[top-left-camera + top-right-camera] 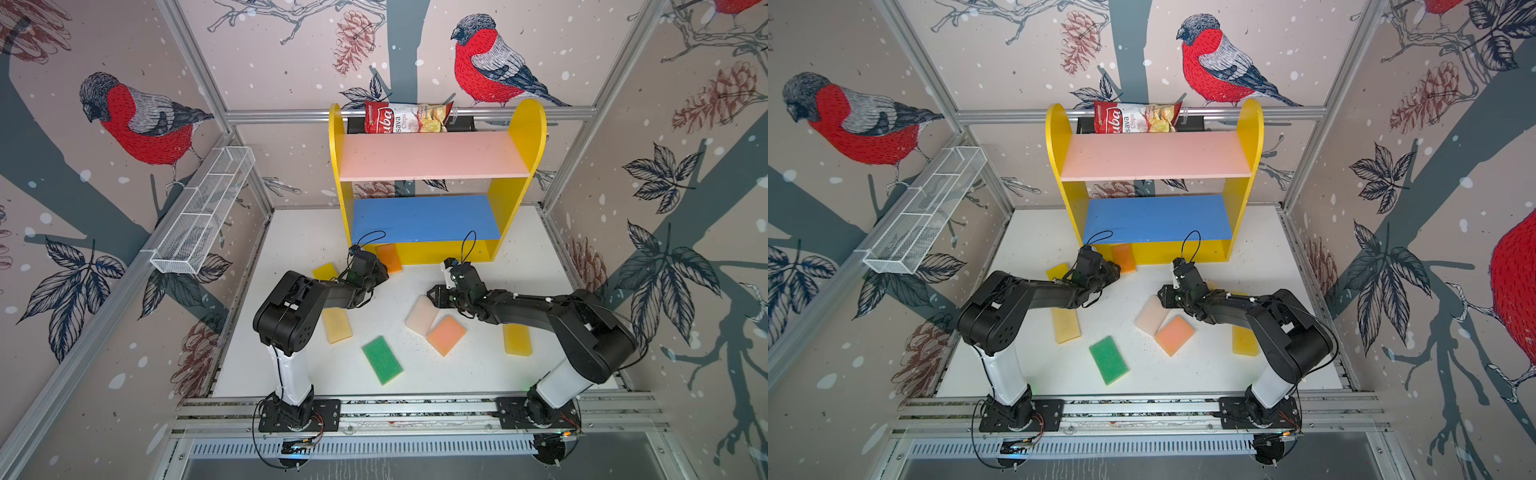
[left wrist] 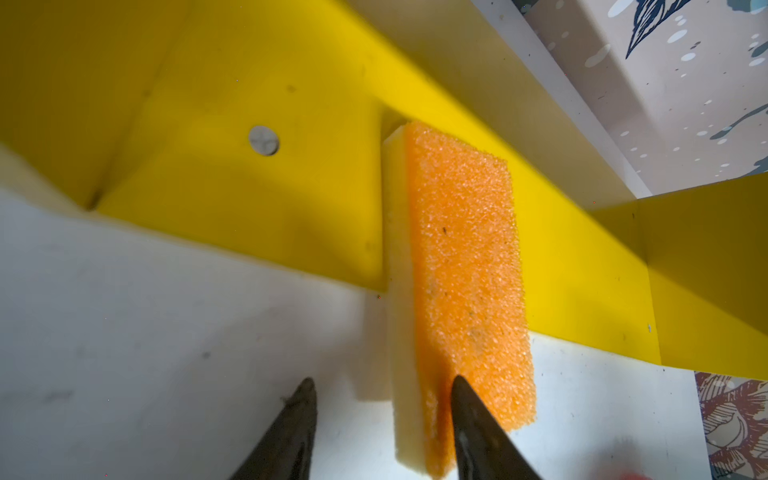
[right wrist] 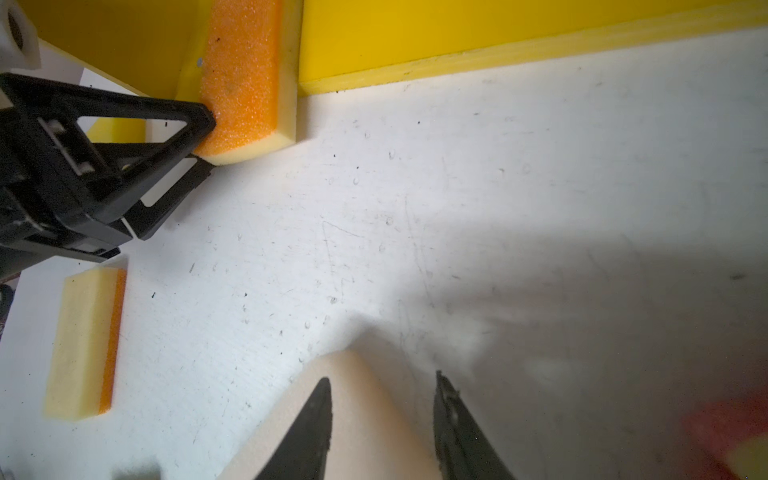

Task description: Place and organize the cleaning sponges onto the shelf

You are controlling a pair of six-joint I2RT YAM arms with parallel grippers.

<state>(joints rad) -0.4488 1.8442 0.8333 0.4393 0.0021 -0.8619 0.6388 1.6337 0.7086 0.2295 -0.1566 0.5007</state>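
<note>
The shelf [image 1: 525, 137] stands at the back of the white table. An orange-faced sponge [image 1: 389, 257] [image 2: 465, 270] lies half on the shelf's yellow base [image 2: 270, 216] and half on the table. My left gripper [image 1: 383, 268] [image 2: 382, 379] is open around its near end, one finger touching the orange face and the other apart from it. My right gripper [image 1: 433, 294] [image 3: 382, 377] is open, hanging over a corner of a cream sponge [image 1: 422, 316] [image 3: 365, 415]. Loose on the table lie a yellow sponge [image 1: 325, 271], a pale yellow one [image 1: 336, 325], a green one [image 1: 382, 360], a salmon one [image 1: 446, 334] and another yellow one [image 1: 517, 339].
A red-and-white chips bag [image 1: 407, 118] lies behind the shelf's pink top board [image 1: 432, 156]. A white wire-mesh basket [image 1: 203, 212] hangs on the left wall. The blue middle board [image 1: 424, 218] carries nothing. Frame rails run along the table's edges.
</note>
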